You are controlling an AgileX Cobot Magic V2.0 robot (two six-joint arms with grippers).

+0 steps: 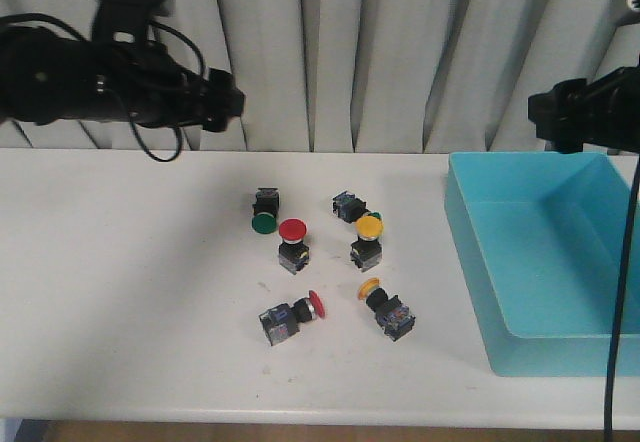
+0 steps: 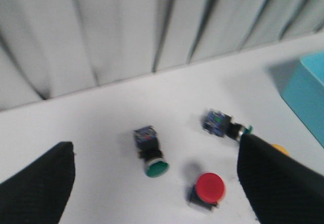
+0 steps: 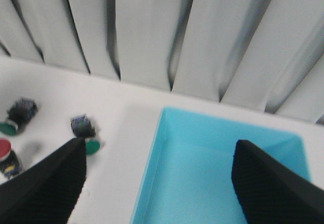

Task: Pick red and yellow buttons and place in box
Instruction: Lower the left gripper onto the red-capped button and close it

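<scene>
Two red buttons sit mid-table: one upright (image 1: 292, 242), one on its side (image 1: 292, 317). Two yellow buttons lie to their right: one upright (image 1: 368, 239), one tipped over (image 1: 388, 308). The light-blue box (image 1: 468, 237) stands empty at the right. My left gripper (image 1: 230, 102) hangs high over the table's back left, open and holding nothing. In its wrist view, the left gripper (image 2: 157, 186) frames the upright red button (image 2: 208, 189). My right gripper (image 1: 542, 112) hovers open above the box's back edge; its wrist view shows the right gripper (image 3: 159, 186) over the box (image 3: 223, 168).
Two green-capped switches lie behind the red and yellow ones (image 1: 264, 210) (image 1: 351, 205). Grey pleated curtains (image 1: 340, 52) close off the back of the table. The table's front edge runs near the bottom of the front view.
</scene>
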